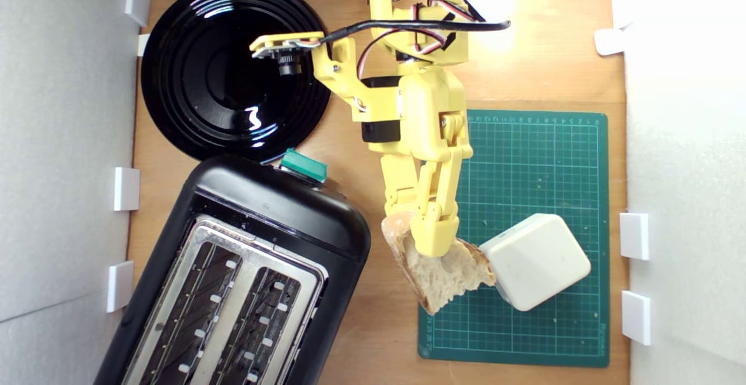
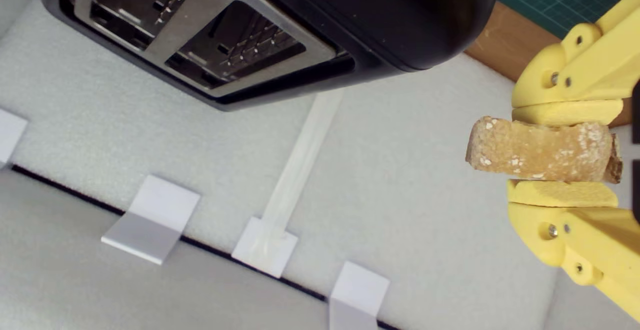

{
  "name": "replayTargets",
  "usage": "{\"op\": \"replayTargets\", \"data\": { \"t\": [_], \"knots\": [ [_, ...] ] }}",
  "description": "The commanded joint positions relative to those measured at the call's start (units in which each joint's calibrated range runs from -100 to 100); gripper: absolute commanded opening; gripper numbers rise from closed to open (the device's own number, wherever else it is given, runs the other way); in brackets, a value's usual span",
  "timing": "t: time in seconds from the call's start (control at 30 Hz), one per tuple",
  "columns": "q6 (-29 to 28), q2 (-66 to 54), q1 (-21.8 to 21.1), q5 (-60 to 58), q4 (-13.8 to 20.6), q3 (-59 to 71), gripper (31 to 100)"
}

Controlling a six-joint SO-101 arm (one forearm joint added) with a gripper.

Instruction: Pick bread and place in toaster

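White foam walls box in a wooden worktop (image 1: pixel 373 338), and the yellow claw (image 1: pixel 434 236) is pinching the bread (image 1: pixel 434 277) flat-side to flat-side, crust poking out, so the slice can go edge-first into a slot. Bread sits over the green mat's (image 1: pixel 542 158) edge, held higher than the cream block (image 1: pixel 536 268). Toaster (image 1: pixel 262 210) waits just beside, slots empty, angled across the corner.
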Motion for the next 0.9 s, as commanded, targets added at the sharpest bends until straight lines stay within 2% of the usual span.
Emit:
{"op": "replayTargets", "data": {
  "t": [0.0, 0.2, 0.33, 0.57, 0.87],
  "knots": [
    [1.19, -5.74, 0.05, 0.2, -0.09, -2.02, 52.8],
    [2.4, -10.81, 0.29, 0.2, 0.91, -2.56, 52.8],
    [8.57, -11.73, 0.37, 0.63, -0.09, -2.92, 52.8],
    [16.42, -8.4, 0.45, 19.32, -0.09, -24.17, 52.8],
    [25.31, -2.41, 0.45, 35.36, -0.18, -47.86, 52.8]
  ]
}}
